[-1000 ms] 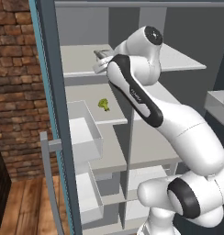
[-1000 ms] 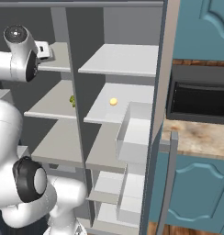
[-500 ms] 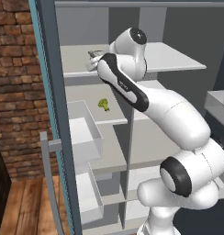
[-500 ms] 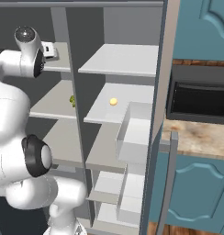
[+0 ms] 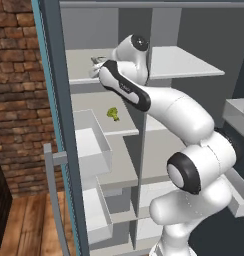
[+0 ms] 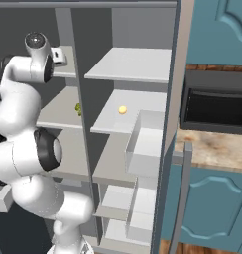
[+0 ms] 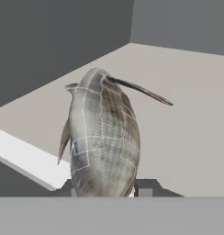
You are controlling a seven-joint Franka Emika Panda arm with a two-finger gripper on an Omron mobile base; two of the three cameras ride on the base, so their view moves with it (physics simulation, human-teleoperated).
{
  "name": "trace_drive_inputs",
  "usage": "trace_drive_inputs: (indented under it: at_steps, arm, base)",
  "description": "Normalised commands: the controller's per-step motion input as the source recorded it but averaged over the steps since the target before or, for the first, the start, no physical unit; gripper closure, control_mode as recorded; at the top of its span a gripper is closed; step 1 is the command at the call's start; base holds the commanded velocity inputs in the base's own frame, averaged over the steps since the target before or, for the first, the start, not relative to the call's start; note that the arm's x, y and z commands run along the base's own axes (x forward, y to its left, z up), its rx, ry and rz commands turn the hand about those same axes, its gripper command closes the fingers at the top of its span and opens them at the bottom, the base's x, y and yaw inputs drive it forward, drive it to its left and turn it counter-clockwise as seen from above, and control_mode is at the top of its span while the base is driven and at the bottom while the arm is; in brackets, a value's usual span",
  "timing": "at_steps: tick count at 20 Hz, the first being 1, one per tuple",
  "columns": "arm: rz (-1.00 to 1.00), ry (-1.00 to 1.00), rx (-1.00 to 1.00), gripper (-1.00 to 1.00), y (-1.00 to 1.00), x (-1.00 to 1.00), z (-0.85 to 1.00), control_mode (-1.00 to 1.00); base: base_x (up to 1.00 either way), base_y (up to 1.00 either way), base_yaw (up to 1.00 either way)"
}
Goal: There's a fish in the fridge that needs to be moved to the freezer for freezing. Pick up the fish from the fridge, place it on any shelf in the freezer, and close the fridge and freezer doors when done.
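Fish held over the top freezer shelf

The claw (image 7: pixel 109 187) is clenched on the fish (image 7: pixel 103 137), just above the pale shelf (image 7: pixel 187 114) in the freezer (image 5: pixel 89 100); below it lies broccoli (image 5: pixel 113 114). Both doors (image 5: pixel 51 150) stand open beside a brick wall (image 5: pixel 16 100).

You're in a home kitchen, rendered. At frame center stands a tall slate-grey side-by-side fridge (image 6: pixel 178 74), doors open, pale shelves (image 6: pixel 130 64) stacked inside. At the right edge of the right base view you get teal cabinet fronts (image 6: pixel 217 203), a stone-look counter (image 6: pixel 217 151) and a built-in black oven (image 6: pixel 214 106). Left base view: brick wall (image 5: pixel 16 100) at left, wood floor (image 5: pixel 26 225) lower left.
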Motion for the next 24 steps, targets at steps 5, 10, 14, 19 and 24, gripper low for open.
trace_drive_inputs:
  at_steps: [5, 10, 14, 19, 24]
  arm:
    - [0.00, 0.00, 0.00, 1.00, 0.10, 0.56, -0.16, -1.00]
    - [0.00, 0.00, 0.00, 1.00, 0.09, 0.52, -0.11, -1.00]
    - [0.00, 0.00, 0.00, 1.00, 0.11, 0.57, -0.08, -1.00]
    - [0.00, 0.00, 0.00, -1.00, 0.09, 0.38, -0.15, -1.00]
    - [0.00, 0.02, 0.00, -1.00, 0.00, -0.08, -0.04, -1.00]
  base:
    - [0.00, 0.00, 0.00]
    - [0.00, 0.00, 0.00]
    - [0.00, 0.00, 0.00]
    - [0.00, 0.00, 0.00]
    - [0.00, 0.00, 0.00]
